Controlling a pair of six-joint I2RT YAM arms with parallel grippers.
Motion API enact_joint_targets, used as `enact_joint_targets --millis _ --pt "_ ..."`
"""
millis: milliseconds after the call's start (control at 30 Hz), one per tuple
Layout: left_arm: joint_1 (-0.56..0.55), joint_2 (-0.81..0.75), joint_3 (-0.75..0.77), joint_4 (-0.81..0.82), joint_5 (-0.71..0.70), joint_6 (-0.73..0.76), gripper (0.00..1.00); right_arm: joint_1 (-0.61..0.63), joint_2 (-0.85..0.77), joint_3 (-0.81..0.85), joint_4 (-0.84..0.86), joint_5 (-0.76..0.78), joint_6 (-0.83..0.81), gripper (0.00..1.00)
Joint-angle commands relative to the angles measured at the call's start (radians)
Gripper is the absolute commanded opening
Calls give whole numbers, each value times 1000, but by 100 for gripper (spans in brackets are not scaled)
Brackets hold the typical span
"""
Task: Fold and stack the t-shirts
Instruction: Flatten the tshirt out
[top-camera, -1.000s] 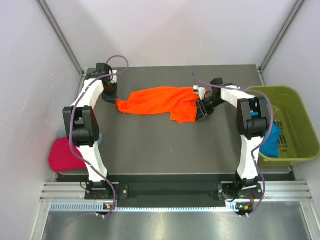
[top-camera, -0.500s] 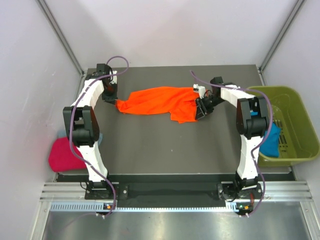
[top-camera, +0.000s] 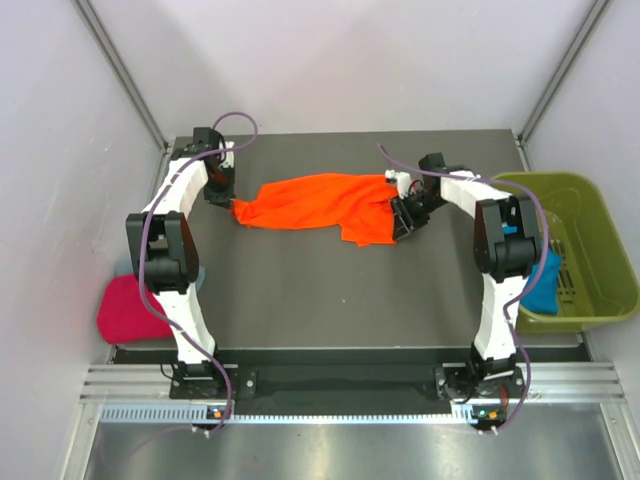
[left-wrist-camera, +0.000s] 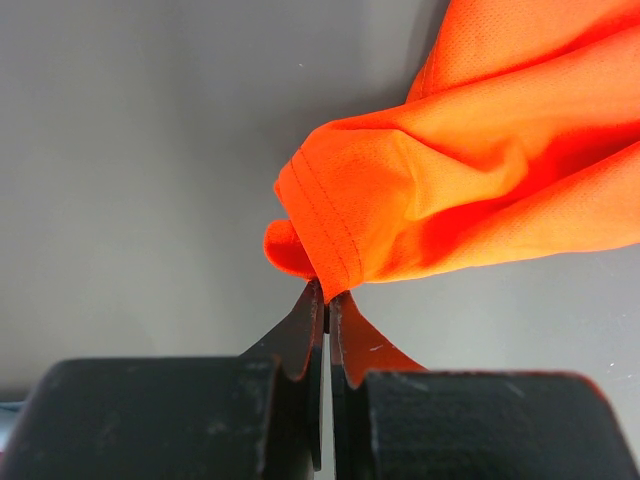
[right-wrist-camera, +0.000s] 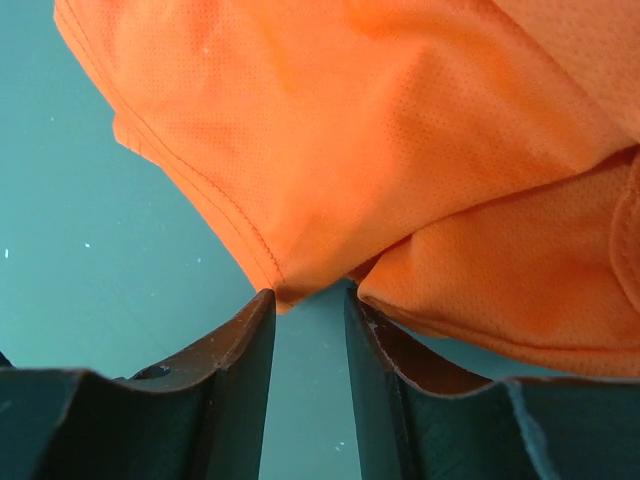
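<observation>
The orange t-shirt (top-camera: 320, 205) is soft matt cloth, finely meshed, with stitched hems; the table (top-camera: 330, 290) is smooth matt grey; the bin (top-camera: 585, 195) at 3 o'clock is semi-gloss olive plastic; the right gripper (right-wrist-camera: 308, 293) looks smooth black plastic

One orange t-shirt (top-camera: 318, 204) drawn out long across the far half of the desk (top-camera: 330, 290)
It lies rumpled and unfolded. A magenta-pink t-shirt (top-camera: 122, 310) sits folded on the desk's left edge, and a teal-blue t-shirt (top-camera: 543, 282) off its right.

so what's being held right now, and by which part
The left gripper pinches the bright orange cloth t-shirt by a stitched hem corner; the right gripper is open, gripping nothing.
</observation>
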Motion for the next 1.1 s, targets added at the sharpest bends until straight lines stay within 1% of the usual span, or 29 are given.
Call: enact_joint_targets --millis 0,300,400,467,500,533,567,667,767,933,1033,1067 --pt "-4 -20 17 12 -6 10 0 31 33 -12 16 55 -3 36" --pt "-2 -25 13 15 -8 10 0 61 65 10 -27 23 -6 34" --pt "-4 -28 12 16 -9 10 0 61 65 7 -35 21 -9 30" --pt "-4 -26 9 16 -8 10 0 61 62 5 -36 23 -10 26" --pt "-4 -28 7 18 -8 10 0 61 56 5 -38 24 -12 20" --pt "-4 -28 7 18 -8 10 0 63 50 4 -38 24 -13 17" --pt "-4 -29 6 16 -8 12 0 61 45 1 -40 29 -13 15" --pt "-4 -31 6 15 -8 12 0 60 18 -4 -53 35 -18 14" --pt "-2 -34 4 15 -3 12 0 61 -24 -19 -64 35 -24 0" --pt "-4 -49 30 15 -11 24 0 52 -143 16 -92 37 -29 0" --pt "-4 -78 69 27 -29 35 0 40 -209 111 -95 47 -18 0" --pt "-4 -90 82 30 -37 38 0 29 -220 181 -96 50 -6 0"
